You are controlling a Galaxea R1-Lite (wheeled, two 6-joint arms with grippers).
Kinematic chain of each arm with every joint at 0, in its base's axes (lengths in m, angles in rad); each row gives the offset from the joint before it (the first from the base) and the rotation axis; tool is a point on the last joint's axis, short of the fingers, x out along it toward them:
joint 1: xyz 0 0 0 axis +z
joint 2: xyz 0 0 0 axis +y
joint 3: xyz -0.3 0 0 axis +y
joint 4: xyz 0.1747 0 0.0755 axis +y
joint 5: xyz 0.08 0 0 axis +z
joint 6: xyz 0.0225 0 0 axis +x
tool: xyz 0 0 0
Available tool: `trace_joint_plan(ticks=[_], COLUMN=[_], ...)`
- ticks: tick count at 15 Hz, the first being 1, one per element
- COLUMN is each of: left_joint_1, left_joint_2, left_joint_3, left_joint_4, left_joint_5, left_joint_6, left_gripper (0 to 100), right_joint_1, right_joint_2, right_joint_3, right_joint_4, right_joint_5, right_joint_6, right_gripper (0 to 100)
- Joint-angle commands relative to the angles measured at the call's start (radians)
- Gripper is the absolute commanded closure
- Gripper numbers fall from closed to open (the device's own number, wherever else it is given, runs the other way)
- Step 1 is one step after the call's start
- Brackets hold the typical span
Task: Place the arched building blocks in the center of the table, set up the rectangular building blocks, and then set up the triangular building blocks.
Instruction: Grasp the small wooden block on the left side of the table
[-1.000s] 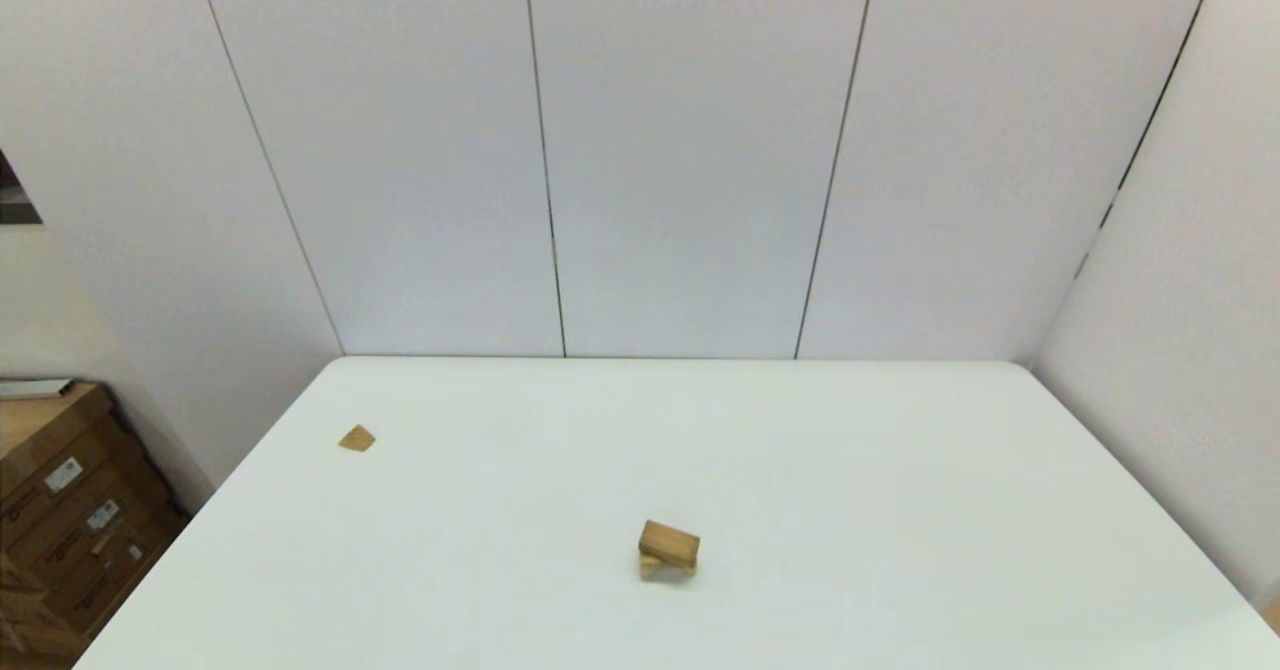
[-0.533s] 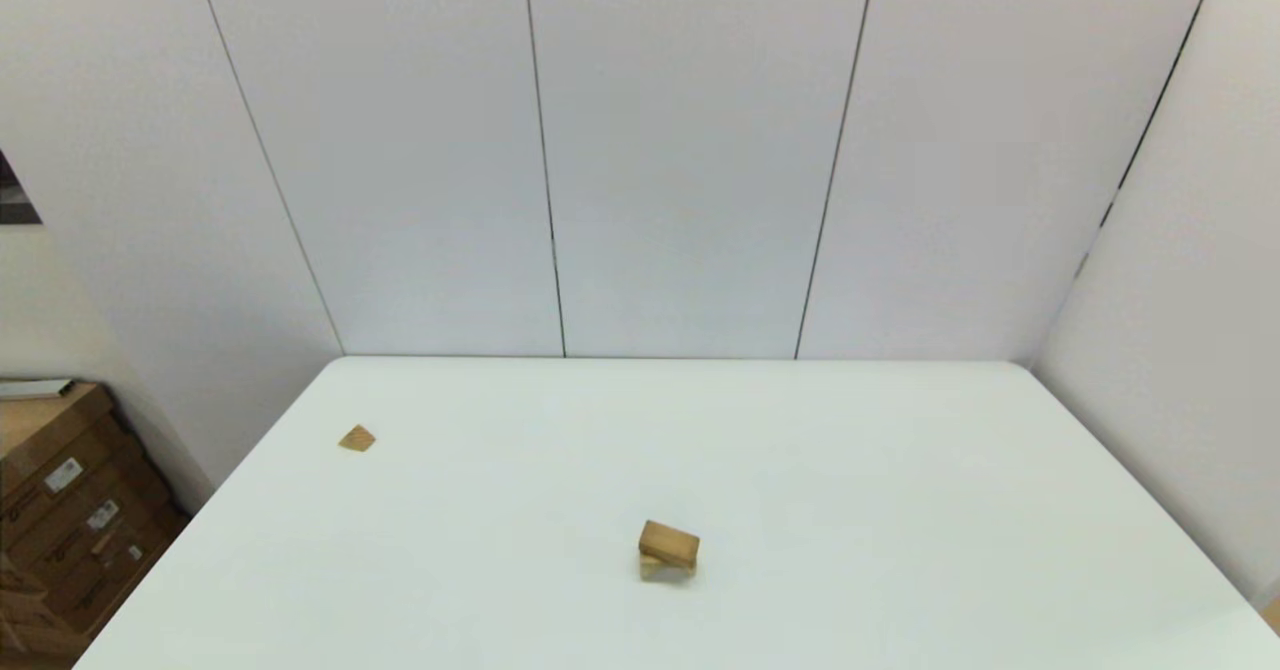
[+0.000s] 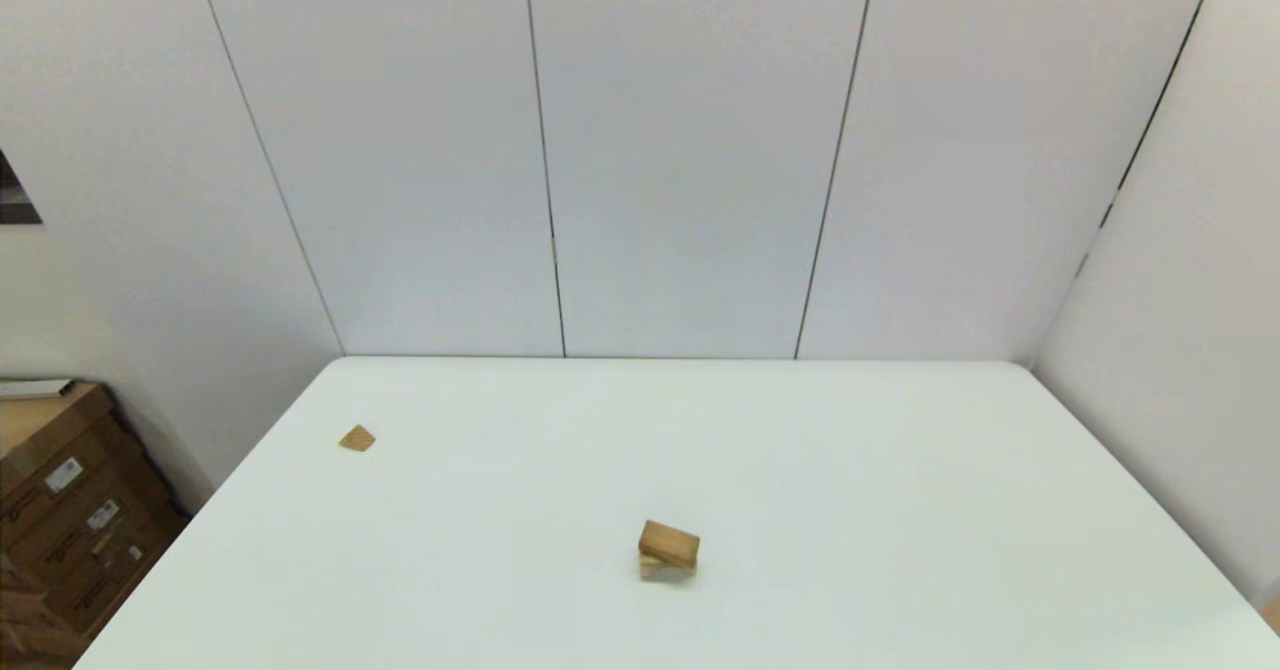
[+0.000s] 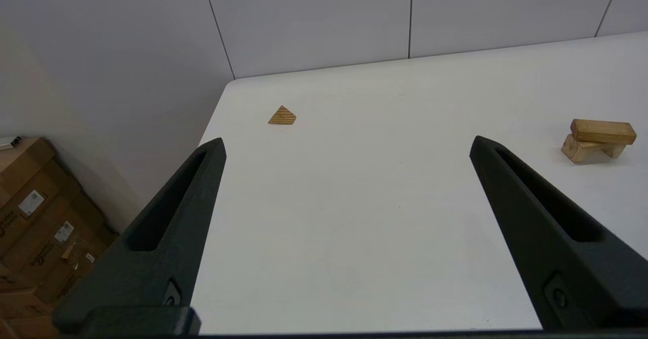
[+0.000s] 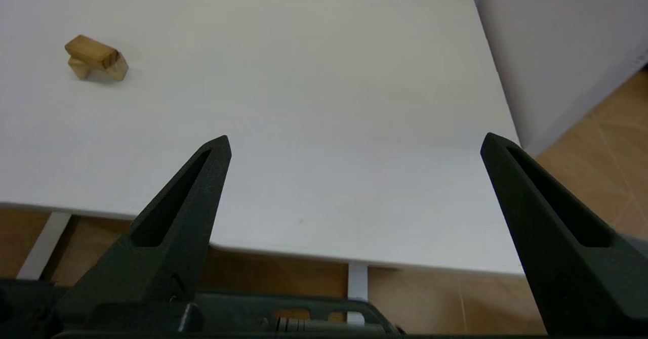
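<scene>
Near the middle of the white table (image 3: 850,510) the rectangular block (image 3: 670,543) (image 4: 603,131) (image 5: 91,51) lies askew on top of the arched block (image 3: 662,569) (image 4: 579,150) (image 5: 117,70). The triangular block (image 3: 357,438) (image 4: 282,116) lies alone near the table's far left corner. My left gripper (image 4: 347,144) is open and empty, held back over the table's near left part, well short of the wedge. My right gripper (image 5: 354,144) is open and empty too, hanging off the table's near right edge. Neither arm shows in the head view.
Cardboard boxes (image 3: 60,510) (image 4: 35,212) are stacked on the floor beside the table's left edge. White wall panels stand close behind the table and along its right side. A table leg (image 5: 357,283) and tan floor show under the near edge.
</scene>
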Motion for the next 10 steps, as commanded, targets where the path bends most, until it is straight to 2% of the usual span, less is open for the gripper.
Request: trace_joint_plan(ticks=[1, 6, 9, 10], left_joint_1=[0.000, 0.000, 0.000, 0.000], left_joint_2=[0.001, 0.001, 0.001, 0.001], left_joint_3=[0.000, 0.000, 0.000, 0.000], left_joint_4=[0.000, 0.000, 0.000, 0.000], left_joint_5=[-0.001, -0.001, -0.001, -0.001], left_joint_6=[0.000, 0.000, 0.000, 0.000], left_gripper=[0, 0, 0, 0], right_joint_1=[0.003, 0.003, 0.004, 0.003], right_joint_2=[-0.104, -0.104, -0.104, -0.104], right_joint_3=[0.194, 0.242, 0.311, 0.317], right_joint_4=[-0.160, -0.175, -0.297, -0.312], right_joint_5=[0.000, 0.003, 0.004, 0.007], right_joint_6=[-0.004, -0.004, -0.008, -0.008], right_gripper=[0, 0, 0, 0])
